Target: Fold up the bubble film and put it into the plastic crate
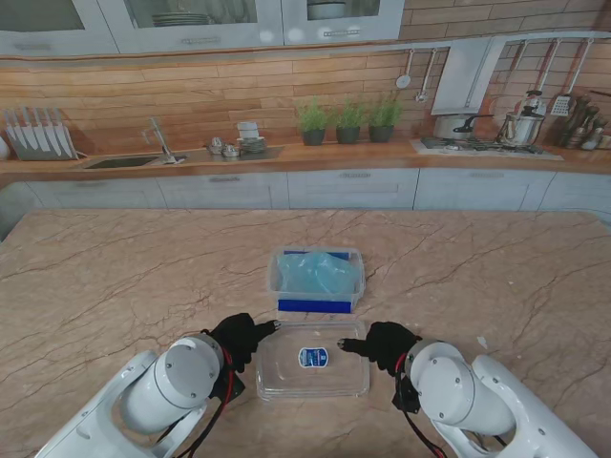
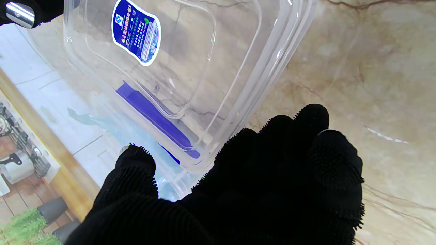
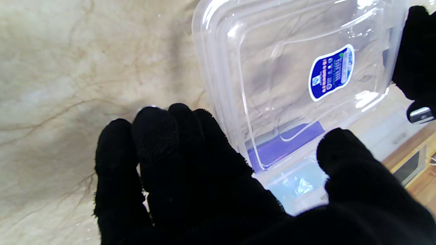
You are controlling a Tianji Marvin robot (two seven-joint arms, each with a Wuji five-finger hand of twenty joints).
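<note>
On the counter our left hand and right hand held the lid between them; bubble film filled the crate, so closing seemed next.

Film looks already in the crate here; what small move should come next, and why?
Probably lift the clear lid toward the crate. The bubble film already lies inside, and the left hand and right hand flank the lid's sides, gripping its edges.
</note>
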